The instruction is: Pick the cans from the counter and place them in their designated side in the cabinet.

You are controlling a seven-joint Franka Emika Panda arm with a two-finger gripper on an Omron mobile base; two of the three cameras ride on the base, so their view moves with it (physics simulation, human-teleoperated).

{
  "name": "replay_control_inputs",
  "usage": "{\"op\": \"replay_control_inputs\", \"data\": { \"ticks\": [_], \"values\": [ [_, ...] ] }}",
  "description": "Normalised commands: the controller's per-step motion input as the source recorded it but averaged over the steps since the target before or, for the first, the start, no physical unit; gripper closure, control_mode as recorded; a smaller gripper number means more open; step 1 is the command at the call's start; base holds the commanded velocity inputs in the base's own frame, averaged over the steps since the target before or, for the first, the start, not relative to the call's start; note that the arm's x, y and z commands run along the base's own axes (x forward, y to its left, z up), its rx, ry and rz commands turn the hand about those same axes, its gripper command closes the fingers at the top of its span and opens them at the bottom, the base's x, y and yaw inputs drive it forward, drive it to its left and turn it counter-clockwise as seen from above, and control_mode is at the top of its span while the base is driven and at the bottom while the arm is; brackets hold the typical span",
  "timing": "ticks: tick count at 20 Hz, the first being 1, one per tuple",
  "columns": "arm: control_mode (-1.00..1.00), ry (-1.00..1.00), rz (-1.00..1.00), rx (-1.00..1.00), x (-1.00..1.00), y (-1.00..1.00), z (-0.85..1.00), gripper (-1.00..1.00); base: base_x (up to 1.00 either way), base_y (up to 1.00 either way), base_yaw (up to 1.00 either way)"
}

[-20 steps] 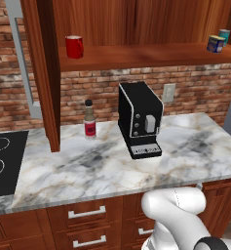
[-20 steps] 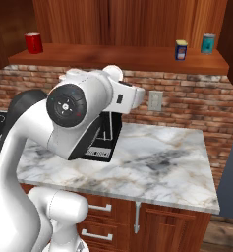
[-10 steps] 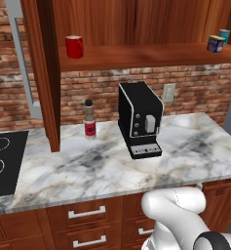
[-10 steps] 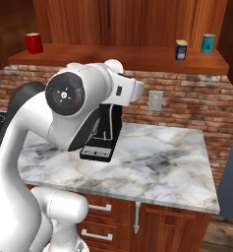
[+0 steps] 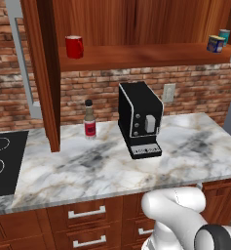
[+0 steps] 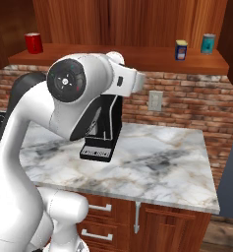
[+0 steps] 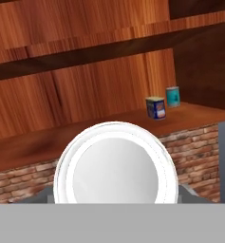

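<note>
Arm has swung right, red can (image 7: 115, 166) held (white top showing).

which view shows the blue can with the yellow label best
The hand view: the blue can stands closest and largest there, on the cabinet shelf beside the teal can. The right base view shows it small but unobstructed; the left base view shows it tiny, near the edge.

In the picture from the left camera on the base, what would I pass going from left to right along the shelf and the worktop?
Red mug on the shelf → small bottle with the red label on the marble counter → black coffee machine → wall socket → dark blue can → teal can.
</note>
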Motion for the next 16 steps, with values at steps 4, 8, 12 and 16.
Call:
{"op": "replay_control_inputs", "data": {
  "ticks": [4, 8, 12, 16],
  "values": [
    [-1.0, 0.01, -0.02, -0.01, 0.0, 0.06, 0.04, 1.0, 0.0, 0.0, 0.0],
    [-1.0, 0.04, -0.04, 0.0, 0.03, 0.21, -0.04, 1.0, 0.0, 0.0, 0.0],
    [-1.0, 0.0, -0.01, -0.01, 0.13, 0.0, 0.0, 1.0, 0.0, 0.0, 0.0],
    [-1.0, -0.02, 0.0, -0.03, 0.16, 0.0, 0.03, 1.0, 0.0, 0.0, 0.0]
  ]
}}
